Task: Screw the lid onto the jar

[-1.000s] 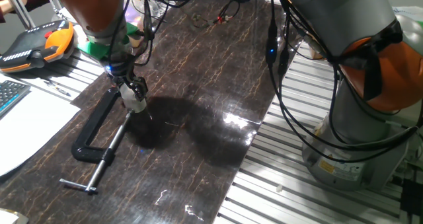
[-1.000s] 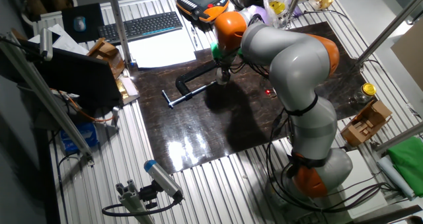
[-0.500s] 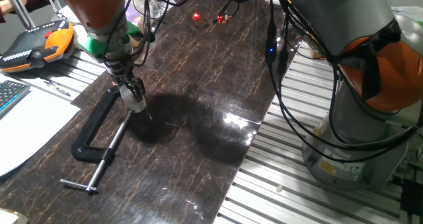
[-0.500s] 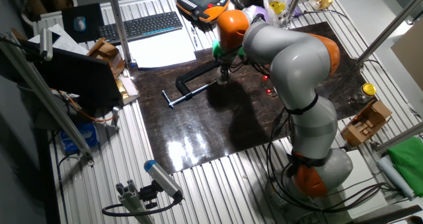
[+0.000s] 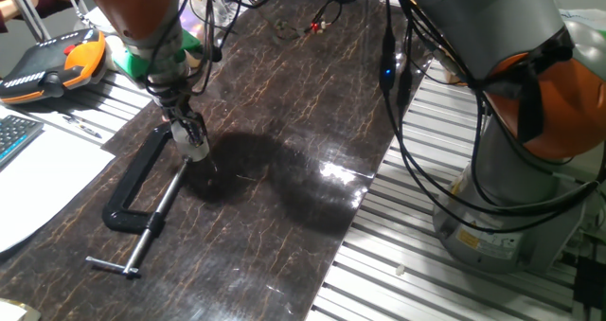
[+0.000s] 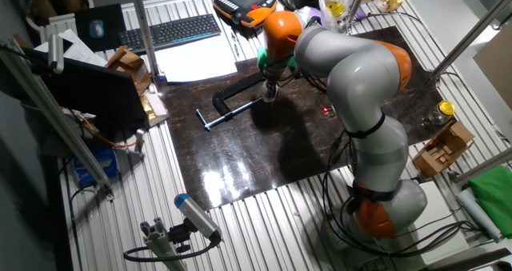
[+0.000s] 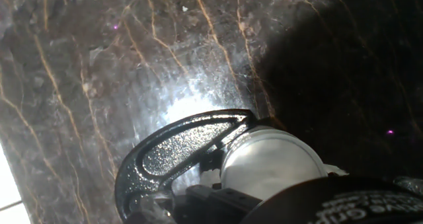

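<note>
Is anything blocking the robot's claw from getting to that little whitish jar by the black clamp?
Nothing visible does. The two-finger gripper is already right at the small whitish translucent jar, its fingers seemingly on either side. The black metal C-clamp lies close beside the jar, not between them.

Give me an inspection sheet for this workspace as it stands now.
Surface: dark marbled mat with glare, on a slatted metal table.
Job's things: whitish jar with the lid on top, at the gripper.
Clutter: black C-clamp beside the jar.
Gripper: gripper down on the jar; jaw state cannot be judged.
Cables: black cables hang along the arm.
Surroundings: keyboard, paper, orange pendant.
</note>
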You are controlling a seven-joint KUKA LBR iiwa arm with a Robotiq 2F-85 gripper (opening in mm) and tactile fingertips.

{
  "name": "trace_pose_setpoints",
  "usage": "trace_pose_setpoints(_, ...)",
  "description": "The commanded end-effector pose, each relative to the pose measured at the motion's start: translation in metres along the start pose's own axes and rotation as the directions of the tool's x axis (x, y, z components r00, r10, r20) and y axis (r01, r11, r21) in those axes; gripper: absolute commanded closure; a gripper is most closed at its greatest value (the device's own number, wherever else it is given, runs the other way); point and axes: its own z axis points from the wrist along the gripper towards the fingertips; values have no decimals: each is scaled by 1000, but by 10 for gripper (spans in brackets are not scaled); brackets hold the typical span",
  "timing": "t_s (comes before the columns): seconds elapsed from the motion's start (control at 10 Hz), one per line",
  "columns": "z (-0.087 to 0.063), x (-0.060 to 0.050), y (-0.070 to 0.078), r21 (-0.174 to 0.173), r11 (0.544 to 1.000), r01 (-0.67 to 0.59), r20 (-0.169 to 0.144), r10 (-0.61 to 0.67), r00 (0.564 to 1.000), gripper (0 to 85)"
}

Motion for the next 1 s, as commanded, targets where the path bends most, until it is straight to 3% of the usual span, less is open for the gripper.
trace_pose_setpoints(0.0,0,0,0,4,1000,-13,-4,13,1000,160)
trace_pose_setpoints(0.6,-1,0,1,14,999,-52,-18,52,998,157)
trace_pose_setpoints(0.8,-1,0,1,4,997,-75,-14,75,997,0)
trace_pose_setpoints(0.9,-1,0,1,3,997,-76,-15,76,997,0)
